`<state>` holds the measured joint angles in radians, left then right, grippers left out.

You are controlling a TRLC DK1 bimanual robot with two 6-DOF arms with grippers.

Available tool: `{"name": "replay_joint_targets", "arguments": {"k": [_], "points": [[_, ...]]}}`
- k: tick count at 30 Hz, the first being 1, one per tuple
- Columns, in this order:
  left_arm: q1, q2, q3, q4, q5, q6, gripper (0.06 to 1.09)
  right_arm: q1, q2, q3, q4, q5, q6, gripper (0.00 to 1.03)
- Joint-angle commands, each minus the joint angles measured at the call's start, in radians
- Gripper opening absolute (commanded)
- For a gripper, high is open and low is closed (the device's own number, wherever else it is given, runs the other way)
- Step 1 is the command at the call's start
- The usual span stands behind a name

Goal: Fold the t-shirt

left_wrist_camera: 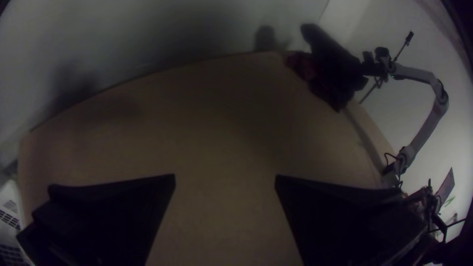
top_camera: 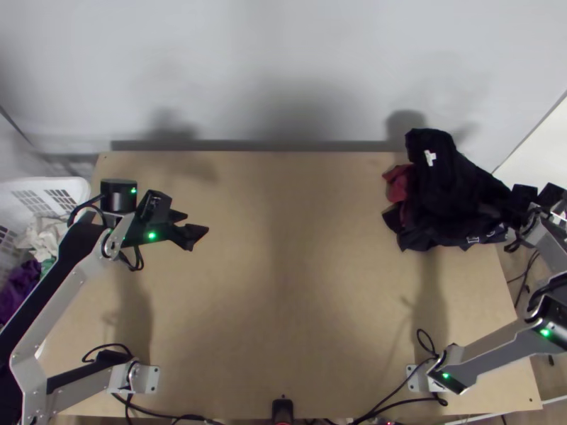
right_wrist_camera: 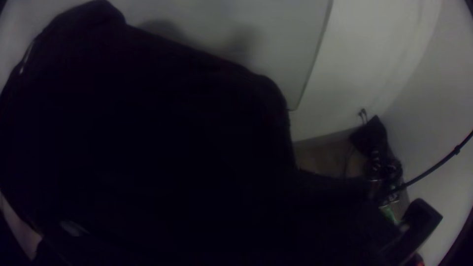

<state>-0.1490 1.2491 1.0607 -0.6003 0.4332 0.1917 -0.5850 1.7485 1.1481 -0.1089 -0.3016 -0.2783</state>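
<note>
"One shirt (top_camera: 461, 180), then. Where was it?"

"Upper right of the frame, bunched dark on the table (top_camera: 283, 283), its white tag (top_camera: 430, 157) near the top. Some red cloth (top_camera: 400, 185) poked out at its left."

"Had the folding begun?"

"I judged not. It lay heaped, with no flat panel to work from, so the step in hand was probably getting hold of it. The right gripper (top_camera: 516, 207), at the frame's right, was up against the heap. Whether it had a grip or merely touched, I couldn't tell."

"And the left gripper (left_wrist_camera: 225, 176)?"

"Released, its fingers wide apart with nothing between them, left of centre in the top view."

"What did the next move call for?"

"A sure hold at the right, I thought, then a pull to mid-frame, where the other could take an edge and help spread it. The red might well have dragged along."

"Count it all for me."

"Two arms (top_camera: 64, 301) (top_camera: 496, 358), two grippers, one tag, one patch of red. One basket (top_camera: 67, 185) at the left edge, with one white cloth (top_camera: 44, 237) and one purple cloth (top_camera: 20, 283) visible. One dark heap, though how many garments made it up I couldn't say."
</note>
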Motion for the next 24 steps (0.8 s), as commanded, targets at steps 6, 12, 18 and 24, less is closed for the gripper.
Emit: {"name": "replay_joint_targets", "arguments": {"k": [6, 12, 18, 24], "points": [[0.005, -0.004, 0.002, -0.007, -0.001, 0.006, 1.04, -0.039, 0.031, 0.071, -0.107, 0.004, -0.055, 0.87], [0.006, -0.004, 0.004, -0.009, -0.001, 0.014, 1.04, -0.102, -0.099, 0.119, -0.207, 0.002, -0.078, 0.93], [0.002, -0.008, 0.005, -0.009, -0.001, 0.011, 1.04, -0.213, -0.179, 0.151, -0.242, 0.004, -0.162, 0.98], [0.005, -0.028, -0.001, -0.013, -0.004, 0.009, 1.04, -0.228, -0.205, 0.182, -0.225, 0.002, -0.157, 0.94]]}}
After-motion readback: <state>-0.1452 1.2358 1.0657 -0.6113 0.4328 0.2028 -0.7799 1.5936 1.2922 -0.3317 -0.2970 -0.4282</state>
